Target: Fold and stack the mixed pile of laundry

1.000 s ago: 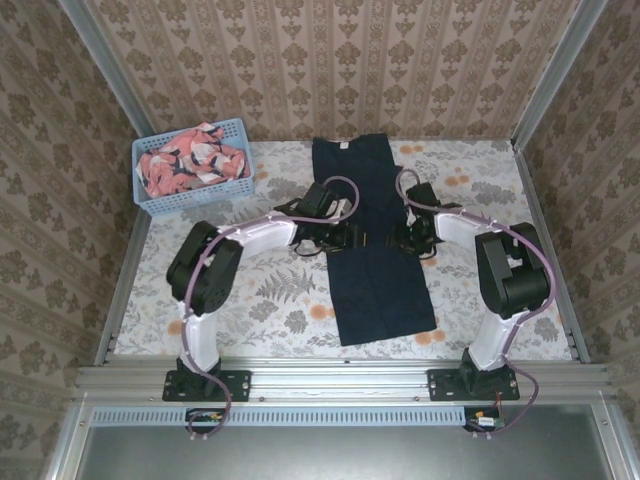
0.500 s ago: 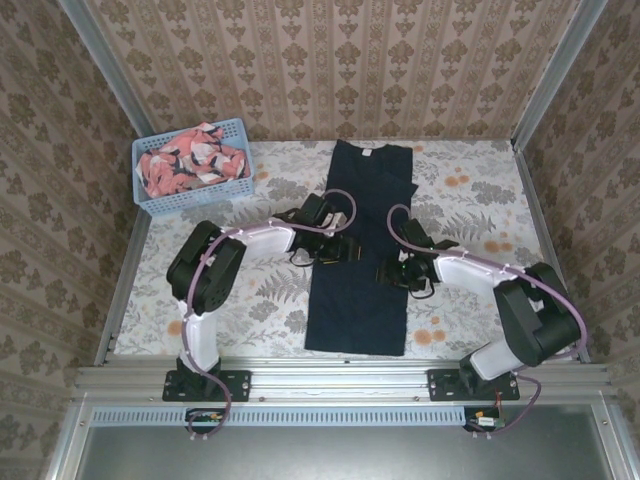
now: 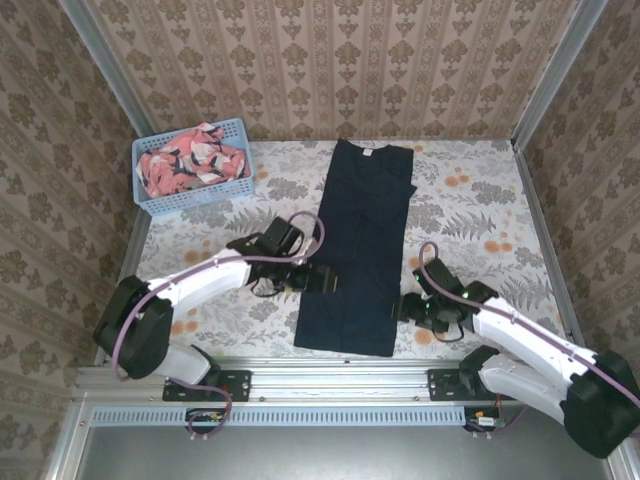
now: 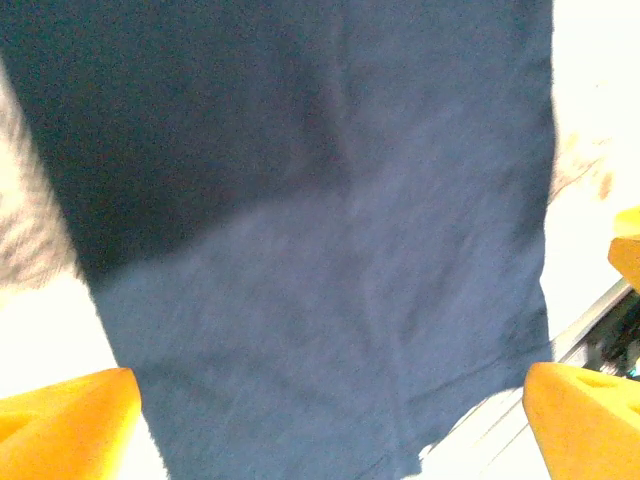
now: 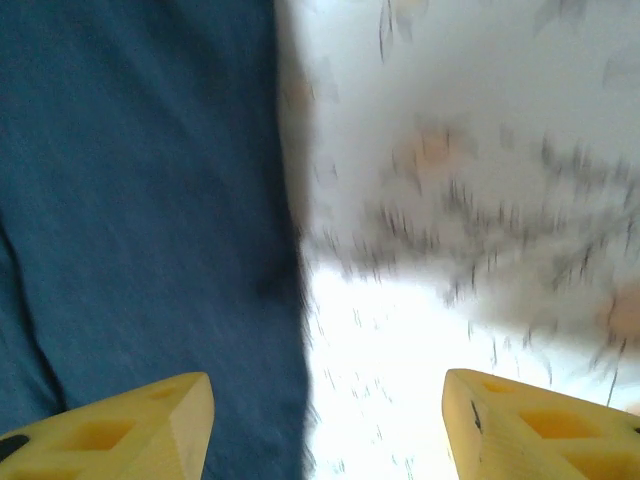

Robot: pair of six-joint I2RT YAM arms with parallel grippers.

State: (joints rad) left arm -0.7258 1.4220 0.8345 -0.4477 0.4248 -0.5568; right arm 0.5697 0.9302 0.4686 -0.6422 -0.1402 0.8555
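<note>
The navy garment [image 3: 355, 245] lies flat down the middle of the desk [image 3: 480, 215], apparently folded lengthwise into a narrow strip (collar at the far end). I judge the side folds done and the cross folds left. The coral-pink printed garment [image 3: 195, 160] sits bunched in the light blue basket [image 3: 196, 203], and nothing is stacked. The left end effector [image 3: 318, 280] hangs wide and empty over the strip's left edge. The right end effector [image 3: 408, 305] is spread, empty, just beside its right edge. Bare desk on both sides gives room to move, though the near hem lies close to the front rail [image 3: 340, 378].
</note>
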